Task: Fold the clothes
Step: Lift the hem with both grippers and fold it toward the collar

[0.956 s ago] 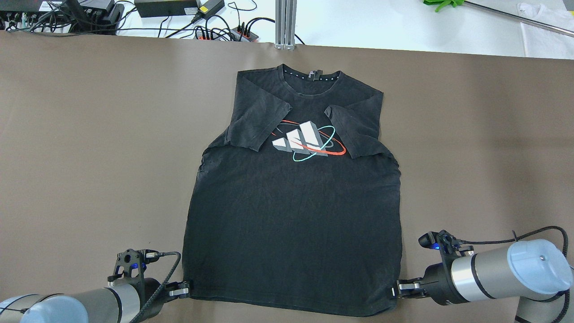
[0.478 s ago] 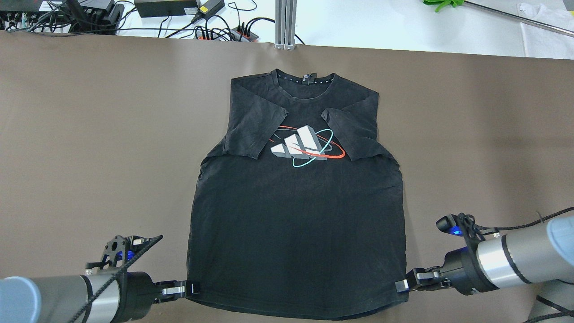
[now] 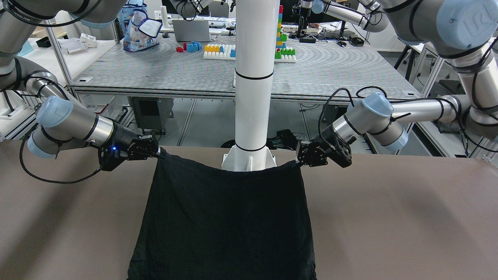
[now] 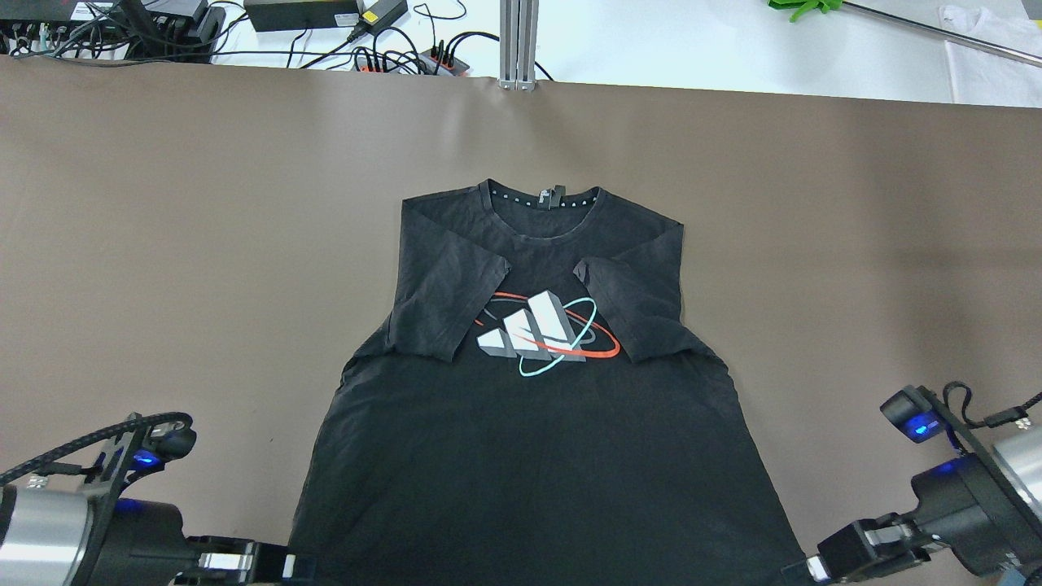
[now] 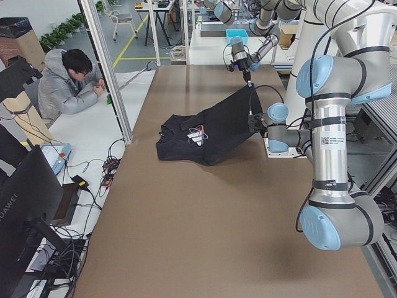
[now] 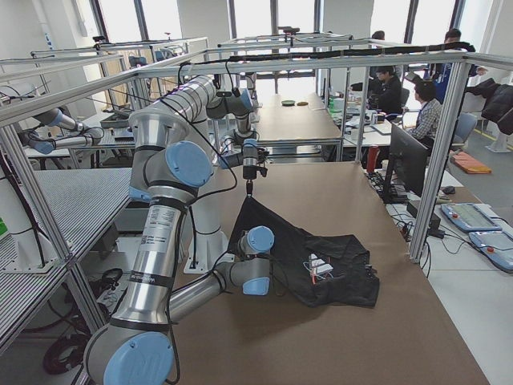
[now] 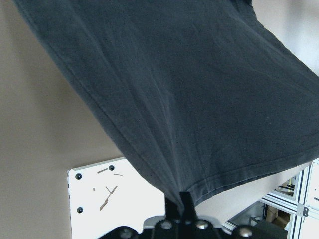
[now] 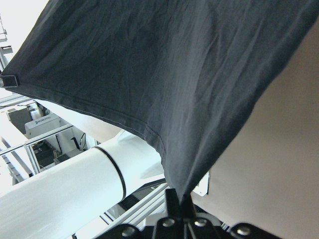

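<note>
Holding the black T-shirt (image 4: 529,456) by both hem corners, left gripper (image 3: 298,161) and right gripper (image 3: 159,154) each pinched tight on fabric. Hem up and stretched taut, collar end flat on the brown table (image 4: 163,244), sleeves tucked in. Probably for a wrinkle-free fold toward the collar.

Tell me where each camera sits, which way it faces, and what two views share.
Front: across the table, faces the robot; left tool at view's right, right tool, white pole, shirt.
Overhead: above the table, looks down; both tools at the bottom edge.
Left side: table's end, looks along it; left arm near.
Right side: opposite end; right arm near.
Left wrist: looks along its tool at the shirt's hem.
Right wrist: likewise; pole beyond.
Shared: both wrist views show a pinched hem corner.
</note>
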`<action>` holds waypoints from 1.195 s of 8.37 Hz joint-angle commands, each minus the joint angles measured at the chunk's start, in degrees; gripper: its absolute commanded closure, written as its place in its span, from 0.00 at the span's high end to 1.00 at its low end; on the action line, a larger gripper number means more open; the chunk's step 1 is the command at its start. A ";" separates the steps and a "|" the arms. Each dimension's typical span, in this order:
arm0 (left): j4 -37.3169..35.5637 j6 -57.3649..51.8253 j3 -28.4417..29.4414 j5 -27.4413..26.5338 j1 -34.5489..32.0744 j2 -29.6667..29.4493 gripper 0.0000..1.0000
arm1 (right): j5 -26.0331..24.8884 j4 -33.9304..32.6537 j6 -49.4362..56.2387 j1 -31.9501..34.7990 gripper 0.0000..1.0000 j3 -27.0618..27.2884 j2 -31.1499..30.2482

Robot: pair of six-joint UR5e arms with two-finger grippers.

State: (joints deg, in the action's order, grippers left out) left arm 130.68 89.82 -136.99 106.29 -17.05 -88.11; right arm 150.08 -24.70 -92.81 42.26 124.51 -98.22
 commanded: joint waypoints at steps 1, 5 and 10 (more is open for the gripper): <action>-0.24 -1.84 -2.41 2.70 -0.35 1.10 0.00 | 4.96 8.96 -8.44 2.91 0.00 -1.88 0.47; -0.42 -0.97 9.61 2.35 -10.87 -6.18 0.00 | -0.38 8.97 -6.08 7.40 0.00 -13.66 5.31; -0.16 0.44 14.80 2.44 -17.31 -7.07 0.00 | -9.97 8.53 -4.93 7.22 0.00 -24.47 12.86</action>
State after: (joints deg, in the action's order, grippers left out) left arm 129.99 89.85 -125.30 109.13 -33.39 -94.99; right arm 143.46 -16.13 -98.57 49.35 105.13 -88.32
